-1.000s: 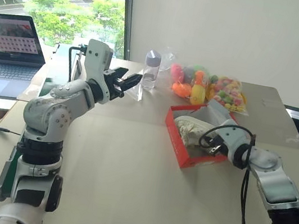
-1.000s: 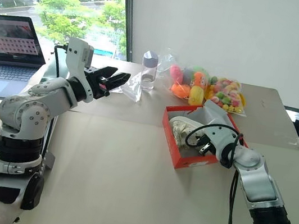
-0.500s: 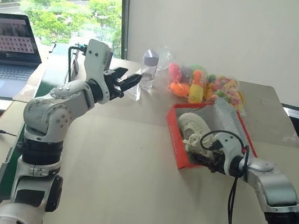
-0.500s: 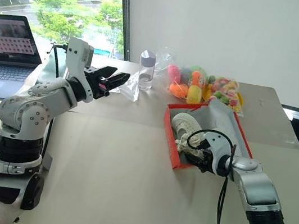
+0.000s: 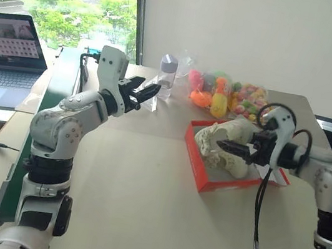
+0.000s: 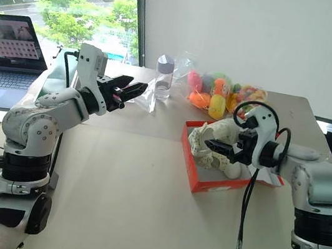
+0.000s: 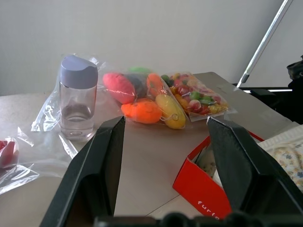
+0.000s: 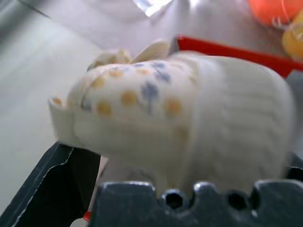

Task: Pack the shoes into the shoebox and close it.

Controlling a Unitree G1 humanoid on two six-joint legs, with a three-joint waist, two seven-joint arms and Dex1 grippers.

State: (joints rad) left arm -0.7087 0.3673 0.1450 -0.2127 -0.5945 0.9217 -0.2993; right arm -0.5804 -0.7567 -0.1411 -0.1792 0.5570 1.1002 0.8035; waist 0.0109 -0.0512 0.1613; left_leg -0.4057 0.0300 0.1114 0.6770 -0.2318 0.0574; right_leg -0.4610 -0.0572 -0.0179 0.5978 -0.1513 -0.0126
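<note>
Left eye view: table (image 5: 141, 203) carries red shoebox (image 5: 220, 182) near right side, lid open. Shoes (image 5: 222, 147) lie inside shoebox, cream-white, heaped. Right gripper (image 5: 230, 148) hangs just above shoes, fingers spread wide, gripping nothing. Left gripper (image 5: 148, 90) well left of shoebox, raised, fingers apart, empty.

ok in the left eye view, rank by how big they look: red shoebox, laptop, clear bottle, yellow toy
1. shoebox and laptop: too alike to rank, and the laptop is cut off by the picture's edge
2. bottle
3. yellow toy, close to the bottle
</note>
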